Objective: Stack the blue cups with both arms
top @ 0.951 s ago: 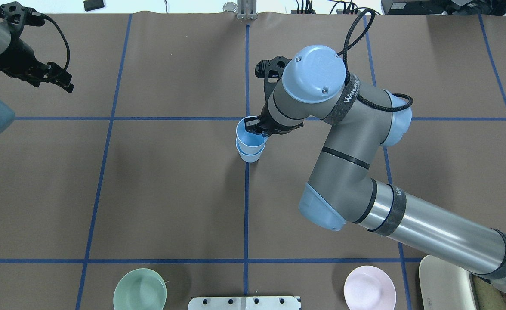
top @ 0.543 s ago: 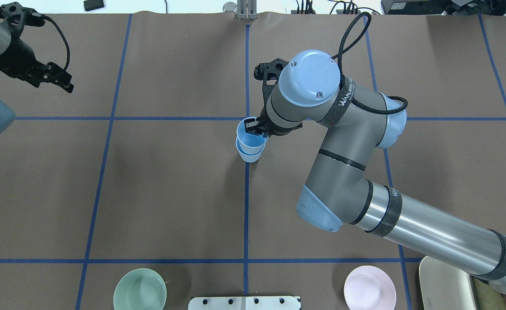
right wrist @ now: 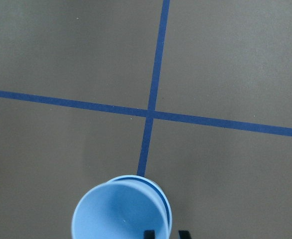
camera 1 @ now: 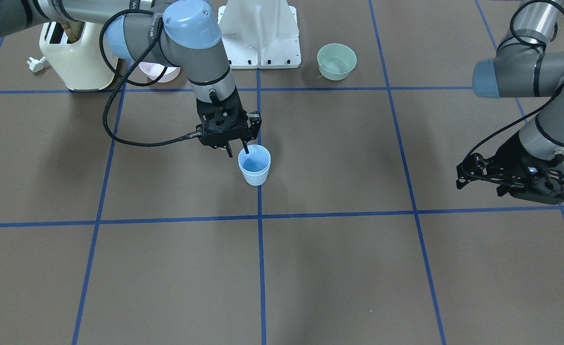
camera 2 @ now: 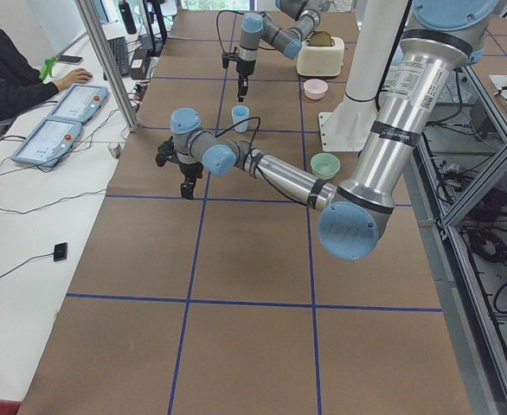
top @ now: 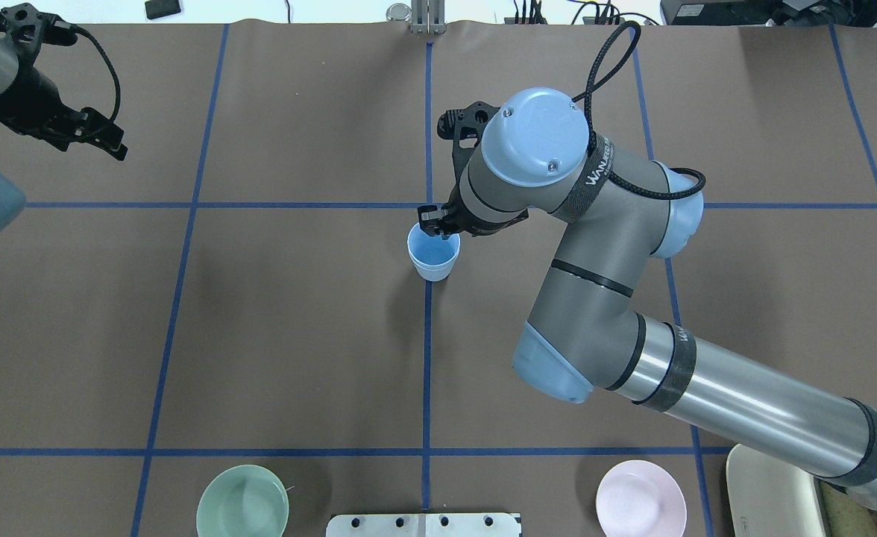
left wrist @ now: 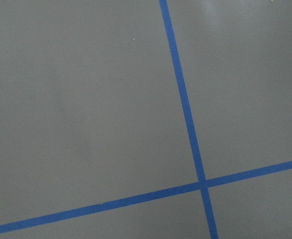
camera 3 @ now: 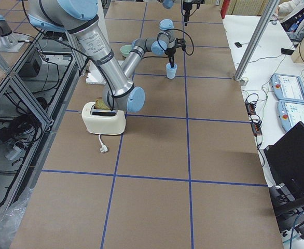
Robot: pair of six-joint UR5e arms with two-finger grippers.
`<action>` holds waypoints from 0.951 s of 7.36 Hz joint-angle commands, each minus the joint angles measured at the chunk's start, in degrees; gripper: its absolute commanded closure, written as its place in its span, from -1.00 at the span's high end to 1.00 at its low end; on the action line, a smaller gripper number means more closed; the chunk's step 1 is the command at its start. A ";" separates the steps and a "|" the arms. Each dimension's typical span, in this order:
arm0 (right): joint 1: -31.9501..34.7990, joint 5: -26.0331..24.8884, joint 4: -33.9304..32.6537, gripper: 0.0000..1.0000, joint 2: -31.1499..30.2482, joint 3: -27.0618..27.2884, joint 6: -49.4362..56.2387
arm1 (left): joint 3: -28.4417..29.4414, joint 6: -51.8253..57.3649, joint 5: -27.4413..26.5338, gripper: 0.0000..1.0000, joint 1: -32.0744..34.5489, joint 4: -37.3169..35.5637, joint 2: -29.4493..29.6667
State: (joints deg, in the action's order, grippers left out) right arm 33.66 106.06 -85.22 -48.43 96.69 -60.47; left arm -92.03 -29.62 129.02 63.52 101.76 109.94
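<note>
The two blue cups point(camera 1: 254, 170) stand nested one inside the other on the centre blue tape line, seen from above in the overhead view point(top: 432, 261) and at the bottom of the right wrist view point(right wrist: 121, 214). My right gripper point(camera 1: 237, 152) hangs right over the stack's rim, open, with one finger inside the cup and one outside, and it shows in the overhead view point(top: 432, 222) too. My left gripper point(camera 1: 459, 177) is open and empty, far off at the table's side, also in the overhead view point(top: 114, 145).
A pale green bowl point(top: 243, 501) and a pink bowl point(top: 640, 498) sit near the robot's base, either side of the white pedestal point(camera 1: 259, 33). A cream toaster point(camera 1: 78, 57) stands beside the pink bowl. Blue tape lines grid the brown table.
The upper cup, held part-way above the lower one before, now sits fully down inside it. My right gripper has let go. The left arm has not moved.
</note>
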 commanded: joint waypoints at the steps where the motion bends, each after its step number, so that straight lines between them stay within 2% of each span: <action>1: 3.32 1.07 1.82 1.00 -0.52 0.16 0.18 | -0.16 0.00 0.00 0.94 0.81 -0.16 0.01; 3: 12.35 7.46 1.90 1.00 -3.23 0.07 4.36 | -0.08 3.40 0.09 0.94 3.27 -0.42 -1.12; 5: 18.43 8.64 2.17 1.00 -7.71 -0.01 13.93 | 0.01 10.77 1.66 0.94 7.74 -1.82 -3.14; 7: 22.92 8.64 2.34 1.00 -12.28 0.07 15.29 | 0.53 19.21 1.58 0.96 13.19 -3.76 -5.69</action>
State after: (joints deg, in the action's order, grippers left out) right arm 53.57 114.69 -83.03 -57.83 96.71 -46.51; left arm -91.90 -15.74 130.49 73.27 99.13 105.80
